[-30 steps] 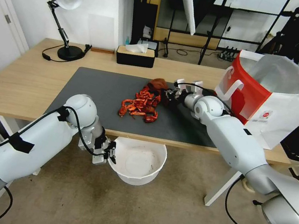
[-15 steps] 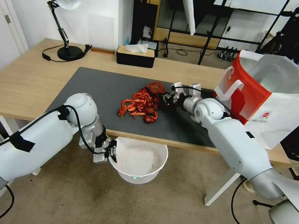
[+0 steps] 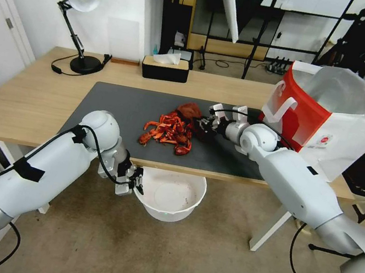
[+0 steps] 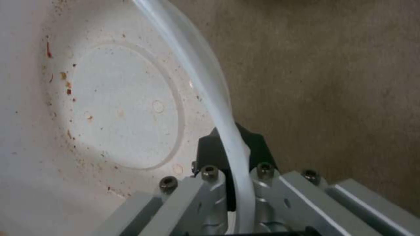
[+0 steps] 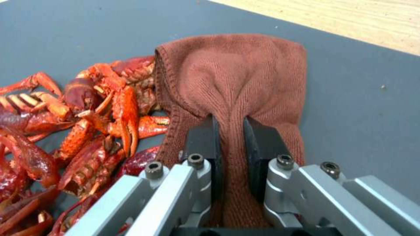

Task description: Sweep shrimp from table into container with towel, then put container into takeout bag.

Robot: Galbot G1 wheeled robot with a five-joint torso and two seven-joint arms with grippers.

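You have the table (image 3: 33,101) in front of you, its dark grey mat (image 3: 117,106) covering the middle of the top. The takeout bag (image 3: 331,120) stands open at the table's right end, just off the mat's right edge. The container (image 3: 172,196) hangs below the table's front edge, off the surface and above the floor, with your left gripper (image 3: 136,185) clamped on its rim. The shrimp (image 3: 169,132) lie heaped on the mat, near its front edge and about midway along it. The towel (image 3: 192,110) sits bunched on the mat, touching the back of the heap. Your right gripper (image 3: 203,124) pinches a fold of that towel between its fingers (image 5: 203,137).
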